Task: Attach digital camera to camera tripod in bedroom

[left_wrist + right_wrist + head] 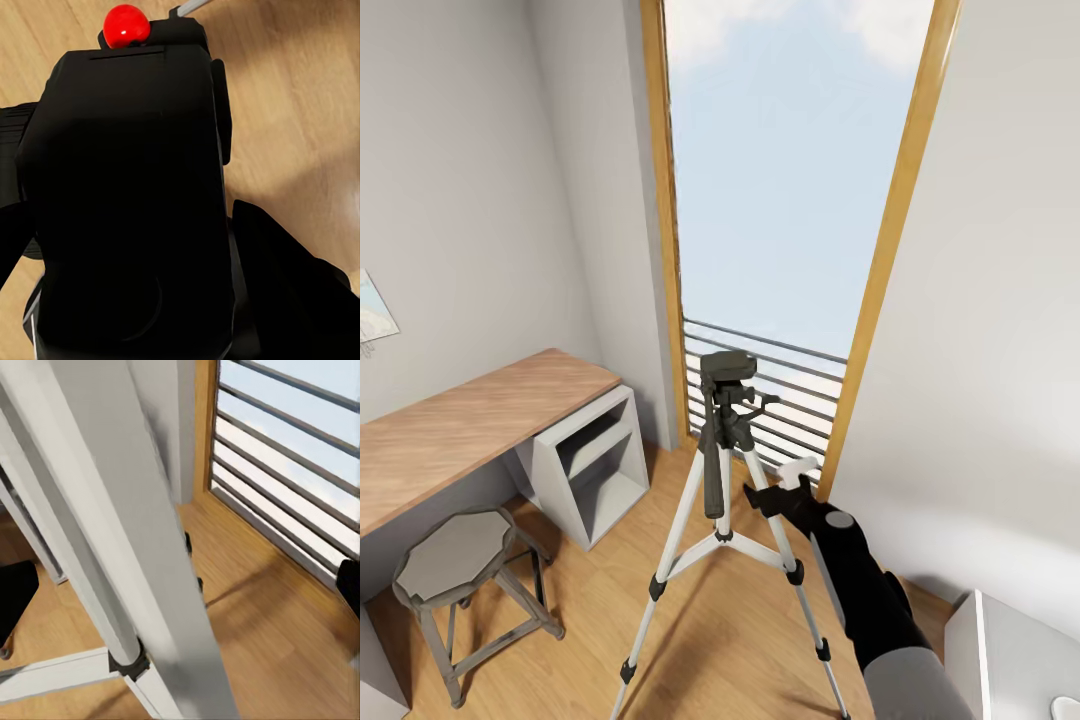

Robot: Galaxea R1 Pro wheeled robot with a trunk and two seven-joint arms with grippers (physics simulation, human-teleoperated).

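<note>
The camera tripod [722,470] stands on the wood floor in front of the tall window, its black head [727,368] bare on top and its long handle hanging down. My right gripper [763,493] is at the tripod's right leg, about halfway up. In the right wrist view that silver leg [127,547] runs close between the two black fingertips [15,600], which stand far apart, so the gripper is open. In the left wrist view the black digital camera [127,195] with its red dot [125,25] sits between the left gripper's dark fingers [289,289], shut on it above the floor.
A wooden desk [450,430] with a grey open shelf unit [595,470] runs along the left wall, and an octagonal stool [460,570] stands before it. The window [790,180] has a railing [800,400] low down. A white wall is close on the right, with a white furniture edge [1000,650] in the near corner.
</note>
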